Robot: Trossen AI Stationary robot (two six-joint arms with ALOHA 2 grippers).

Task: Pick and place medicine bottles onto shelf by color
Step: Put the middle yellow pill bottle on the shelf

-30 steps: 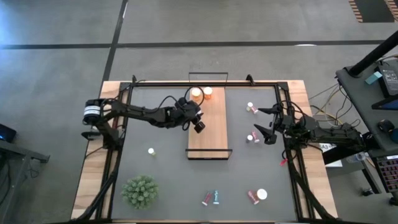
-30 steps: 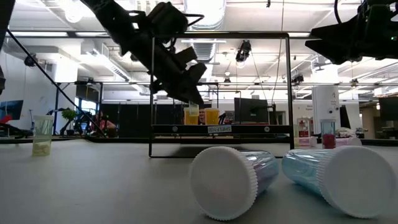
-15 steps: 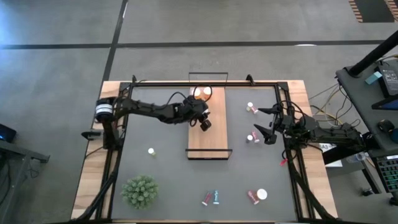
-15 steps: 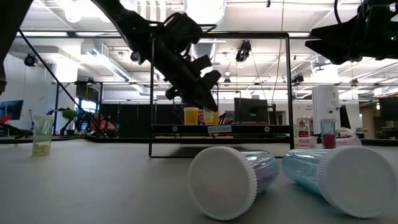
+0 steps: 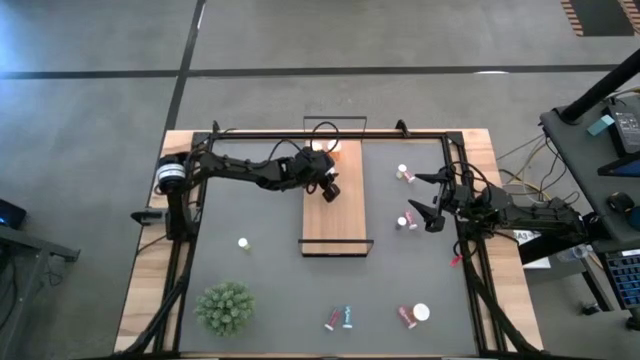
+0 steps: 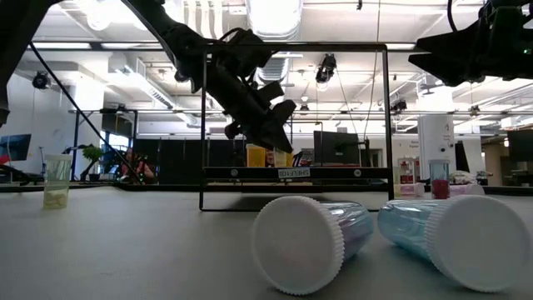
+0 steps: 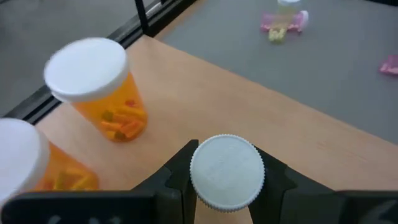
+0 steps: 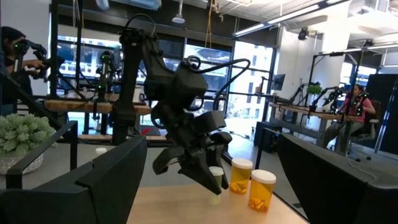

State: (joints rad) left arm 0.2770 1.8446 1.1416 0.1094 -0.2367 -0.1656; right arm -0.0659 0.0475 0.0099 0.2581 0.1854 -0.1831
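The left gripper [image 5: 329, 189] hangs over the far end of the long light-wood shelf [image 5: 337, 222] with thin black wire end frames, its fingers clenched on a slim white-capped bottle [image 7: 227, 172] held just above the board. Beside it on the shelf stand two wider orange-bodied, white-capped medicine bottles [image 7: 96, 87]. The right gripper [image 5: 421, 211] waits near the table's right edge with its fingers spread and nothing between them, next to a small pink bottle [image 5: 407, 222] on the grey tabletop [image 5: 260, 280].
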